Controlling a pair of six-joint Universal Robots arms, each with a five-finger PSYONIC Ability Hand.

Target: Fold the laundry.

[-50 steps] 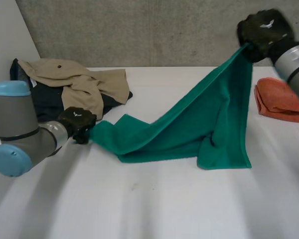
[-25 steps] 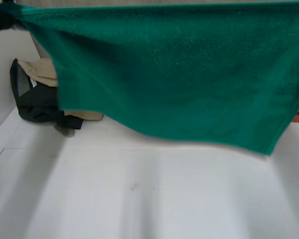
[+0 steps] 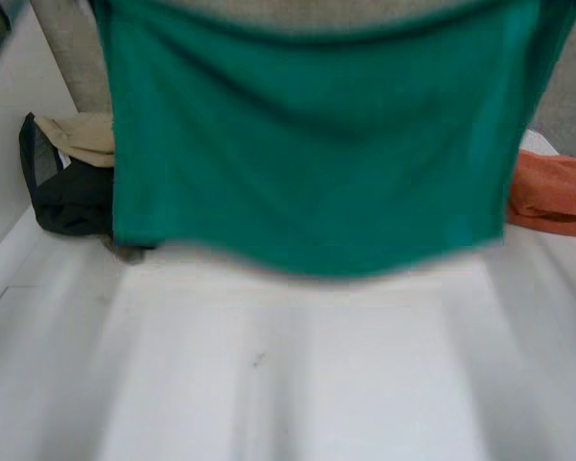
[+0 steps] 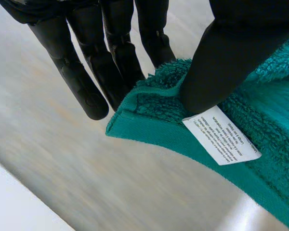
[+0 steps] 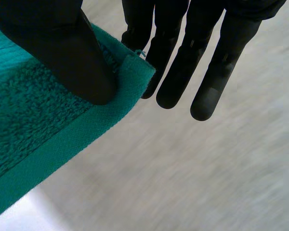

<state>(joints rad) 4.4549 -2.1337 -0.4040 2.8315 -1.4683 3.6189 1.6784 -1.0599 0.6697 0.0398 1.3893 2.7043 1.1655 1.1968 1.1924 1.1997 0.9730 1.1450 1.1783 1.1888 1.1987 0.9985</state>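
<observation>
White table [image 3: 298, 384]: work surface. Green towel [image 3: 307, 144]: hangs spread wide above the table, suspended by its two upper corners. Heap of beige and dark clothes [image 3: 67, 182]: at the table's far left. Orange cloth [image 3: 557, 192]: at the far right.

Left hand [image 4: 231, 57]: thumb pinches one towel corner against straight fingers (white care label [image 4: 221, 139] just beside the thumb). Right hand [image 5: 62, 48]: thumb pinches the other corner likewise.

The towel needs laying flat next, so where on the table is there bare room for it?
The near half of the white table, in front of the hanging green towel, is bare from side to side. It is crowded at the back: the beige and dark clothes pile at the left, the orange cloth at the right.
</observation>
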